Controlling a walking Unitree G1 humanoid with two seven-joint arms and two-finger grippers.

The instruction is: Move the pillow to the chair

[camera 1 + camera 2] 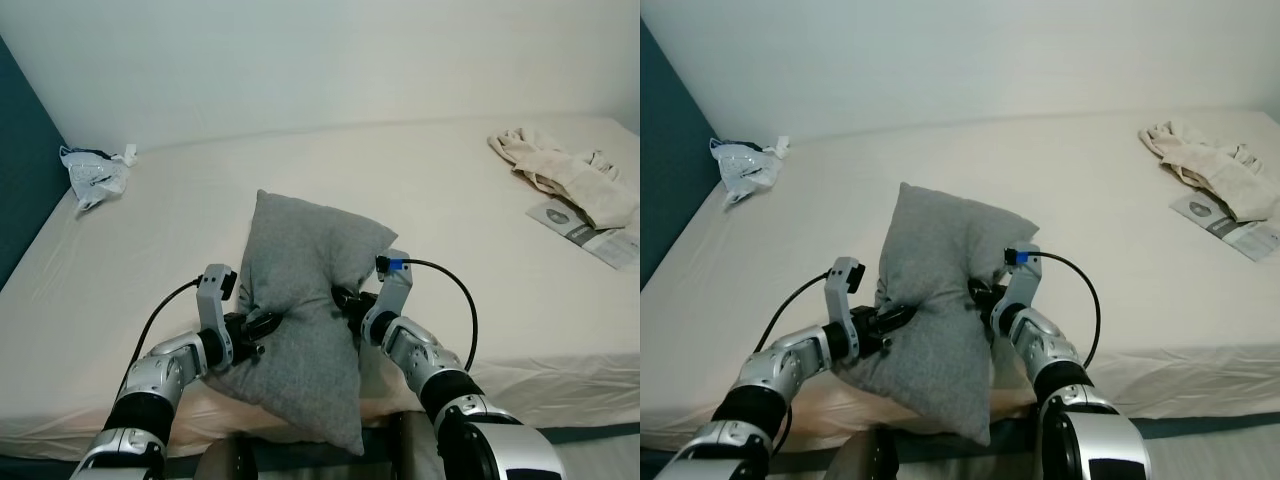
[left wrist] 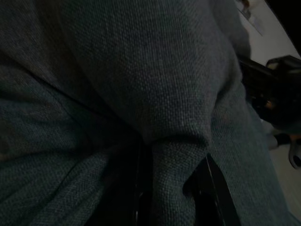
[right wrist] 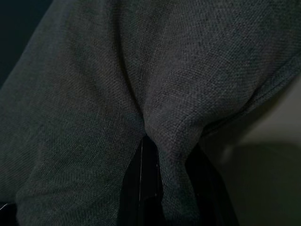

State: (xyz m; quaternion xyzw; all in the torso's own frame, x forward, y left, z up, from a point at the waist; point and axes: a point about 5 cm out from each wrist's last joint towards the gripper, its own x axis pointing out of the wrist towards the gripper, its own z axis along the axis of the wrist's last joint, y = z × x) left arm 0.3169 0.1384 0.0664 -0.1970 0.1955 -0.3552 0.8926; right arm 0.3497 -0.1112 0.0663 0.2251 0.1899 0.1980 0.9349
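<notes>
1. my left gripper is clamped on a fold of the grey pillow at its left side, fabric bunched between the fingers.
2. my right gripper pinches the pillow's right side the same way.
3. the pillow is squeezed at its middle between both grippers, over the near edge of the bed.
4. a plastic bag lies at the bed's far left, crumpled cloth and a paper at its right.

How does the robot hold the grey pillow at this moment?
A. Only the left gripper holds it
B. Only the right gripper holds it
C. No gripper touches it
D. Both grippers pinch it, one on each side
D: the left gripper and the right gripper each pinch a fold of the grey pillow from opposite sides, at the edge of the bed.
</notes>
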